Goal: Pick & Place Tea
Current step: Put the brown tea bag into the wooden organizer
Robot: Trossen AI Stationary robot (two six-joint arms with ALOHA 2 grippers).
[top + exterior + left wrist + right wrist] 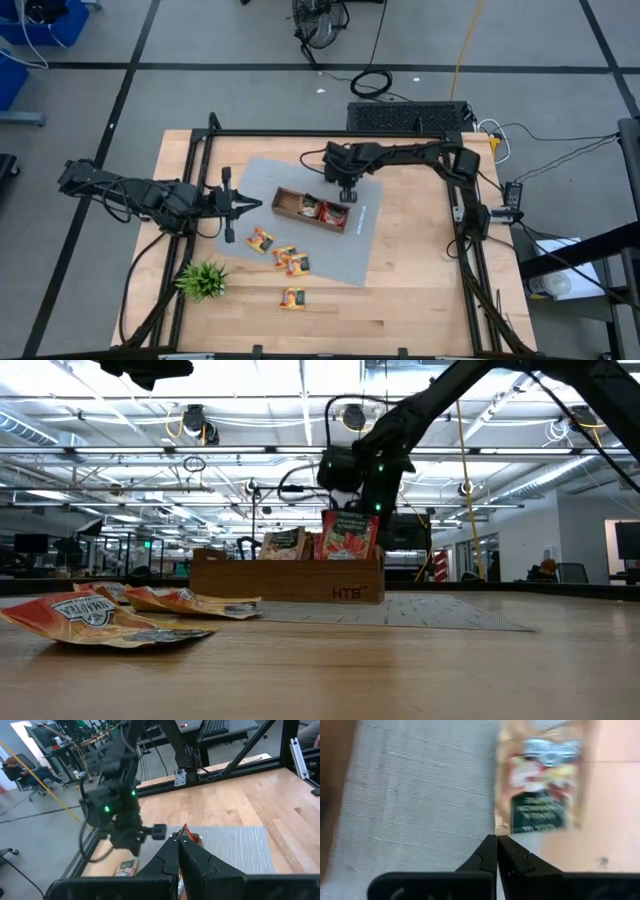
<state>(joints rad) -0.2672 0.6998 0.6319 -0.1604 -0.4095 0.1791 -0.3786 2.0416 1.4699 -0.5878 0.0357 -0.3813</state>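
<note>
Right gripper [346, 193] closed and empty, low behind the wooden tray [285, 209]; left gripper [247, 206] closed, empty, centre-left.

Some tea sachets [331, 211] stand in the tray at frame centre; four more [261, 240] lie loose below it, three on the grey mat [370, 243], one on the bare table [420, 300], and a fifth lies behind the tray. They look light, thin, crinkly and likely slippery; pinching a raised edge or corner seems safest.

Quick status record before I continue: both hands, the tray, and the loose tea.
right hand: shut, empty, low behind the tray
left hand: shut, empty, over the mat's left side
wooden tray: on the grey mat, sachets standing in it
red sachet: upright in tray
loose sachets: three on the mat, one on bare table, one behind the tray
plant: table's front left
</note>
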